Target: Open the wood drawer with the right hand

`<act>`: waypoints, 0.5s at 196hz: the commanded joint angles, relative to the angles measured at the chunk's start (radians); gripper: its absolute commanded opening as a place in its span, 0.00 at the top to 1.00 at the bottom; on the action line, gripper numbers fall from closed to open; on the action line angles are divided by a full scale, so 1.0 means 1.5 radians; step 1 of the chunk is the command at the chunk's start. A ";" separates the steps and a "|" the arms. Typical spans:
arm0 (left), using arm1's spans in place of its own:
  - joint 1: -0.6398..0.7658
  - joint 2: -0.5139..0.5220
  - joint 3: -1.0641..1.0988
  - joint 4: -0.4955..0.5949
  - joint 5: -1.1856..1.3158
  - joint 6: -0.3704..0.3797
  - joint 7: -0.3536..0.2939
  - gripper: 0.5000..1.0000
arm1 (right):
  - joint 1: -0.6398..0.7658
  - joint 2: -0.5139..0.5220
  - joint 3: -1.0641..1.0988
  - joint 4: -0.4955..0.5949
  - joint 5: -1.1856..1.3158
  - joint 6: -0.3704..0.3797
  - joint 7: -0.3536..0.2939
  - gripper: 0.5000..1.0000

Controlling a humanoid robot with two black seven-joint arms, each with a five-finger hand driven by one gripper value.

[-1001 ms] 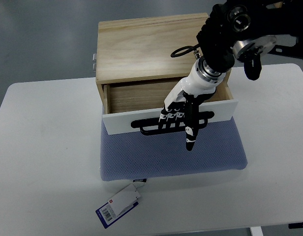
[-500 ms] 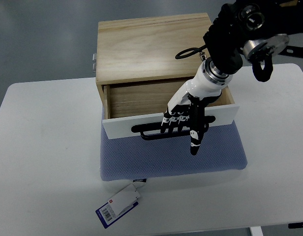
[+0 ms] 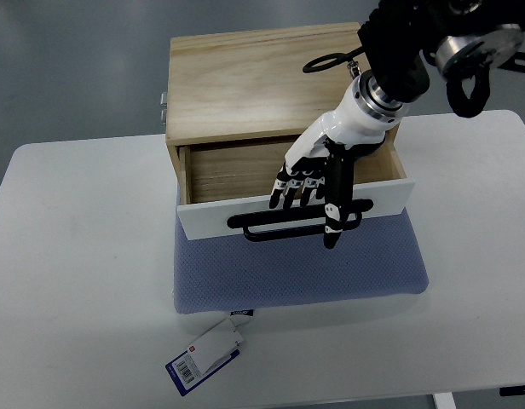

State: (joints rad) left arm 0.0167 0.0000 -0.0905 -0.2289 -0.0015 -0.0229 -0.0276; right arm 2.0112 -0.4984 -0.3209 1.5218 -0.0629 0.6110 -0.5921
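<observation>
While you scan from the left, you get bare white bench first, nothing on that side. Near edge, left of centre: a small white and blue tag with a barcode, lying flat on the bench just off the near-left corner of the blue mat.

Mat is a blue-grey textured pad, centre of the bench. Wood box sits at its far side, with a metal fitting on the far-left side wall.

Wood drawer is pulled out toward the near side, partly open; you can see the bare wood floor inside. White drawer front overhangs the far part of the mat and sits slightly skewed, left end nearer than right. Black handle runs along the front, centre.

Right robot hand comes down from the far right, black arm with a white wrist shell, black cable loop just beyond it over the box top. Hand is above the drawer opening and front panel. Four fingers are bent, tips just over the top edge of the front, above the handle. One finger points straight toward the near side, crossing the handle's right part. You can't tell whether anything is actually hooked on the handle; it looks loose rather than clamped.

Right of the box: bare bench. Left arm doesn't show.
</observation>
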 commanded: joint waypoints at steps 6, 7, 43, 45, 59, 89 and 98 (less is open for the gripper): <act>0.000 0.000 -0.001 -0.001 0.000 0.000 0.000 0.00 | 0.002 -0.038 0.037 -0.036 0.000 0.000 0.001 0.11; 0.000 0.000 -0.001 -0.001 0.000 0.000 0.000 0.00 | 0.002 -0.042 0.042 -0.042 0.000 0.000 0.001 0.11; 0.000 0.000 0.000 -0.001 0.000 0.000 0.000 0.00 | -0.037 -0.093 0.145 -0.161 -0.001 0.000 0.037 0.11; 0.000 0.000 0.000 -0.001 0.000 0.000 0.000 0.00 | -0.043 -0.095 0.153 -0.169 -0.001 0.000 0.040 0.11; 0.000 0.000 0.000 -0.002 0.000 0.000 0.000 0.00 | -0.087 -0.112 0.210 -0.220 -0.002 0.000 0.064 0.11; 0.000 0.000 0.000 -0.002 0.000 0.000 0.000 0.00 | -0.234 -0.132 0.384 -0.330 -0.003 -0.079 0.119 0.11; 0.000 0.000 0.000 -0.002 0.000 0.000 0.000 0.00 | -0.292 -0.126 0.457 -0.369 -0.003 -0.115 0.136 0.11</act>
State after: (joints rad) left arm 0.0167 0.0000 -0.0905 -0.2316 -0.0015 -0.0229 -0.0276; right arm 1.7510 -0.6896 0.1480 1.0917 -0.0663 0.5477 -0.4444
